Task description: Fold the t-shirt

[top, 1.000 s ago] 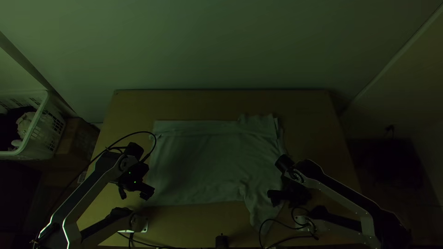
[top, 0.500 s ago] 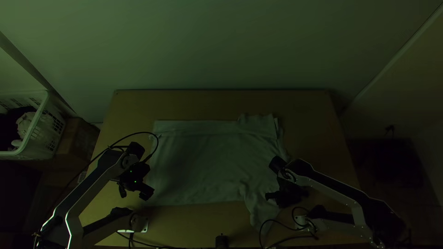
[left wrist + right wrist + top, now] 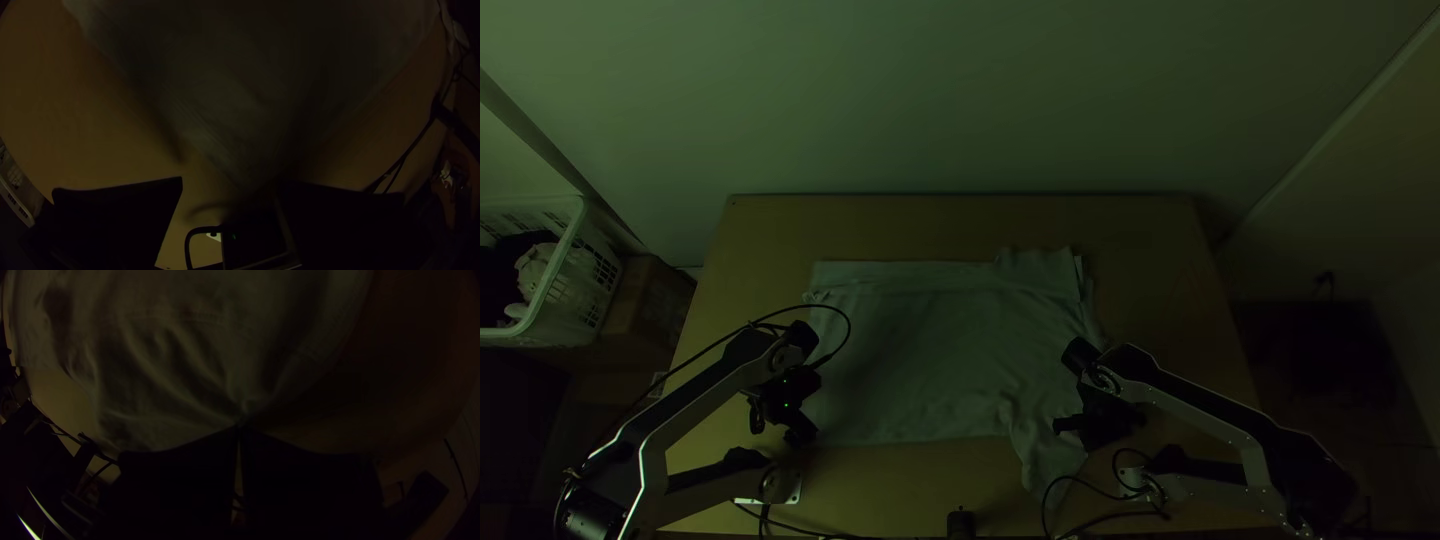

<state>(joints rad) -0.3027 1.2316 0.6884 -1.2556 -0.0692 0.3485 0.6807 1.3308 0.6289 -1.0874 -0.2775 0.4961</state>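
Two grippers here: the right gripper [image 3: 1060, 426] has its fingers pinched on a creased bit of the t-shirt [image 3: 930, 345], while the left gripper [image 3: 780, 432] has its fingers wide apart by a corner, no cloth held. Shirt's lying mostly spread on the wooden table [image 3: 930, 225], kinda wrinkly around the sleeves. White basket [image 3: 565, 270] of stuff off to the left.

Top view: dim; wall [image 3: 780, 110] palest toward upper left, lower corners near-black, glints along the left arm [image 3: 685, 400] at lower left. Wrist views: darker still, tabletop [image 3: 75, 125] edges bowed. Right wrist view: shadow fills the t-shirt [image 3: 190, 345] folds.
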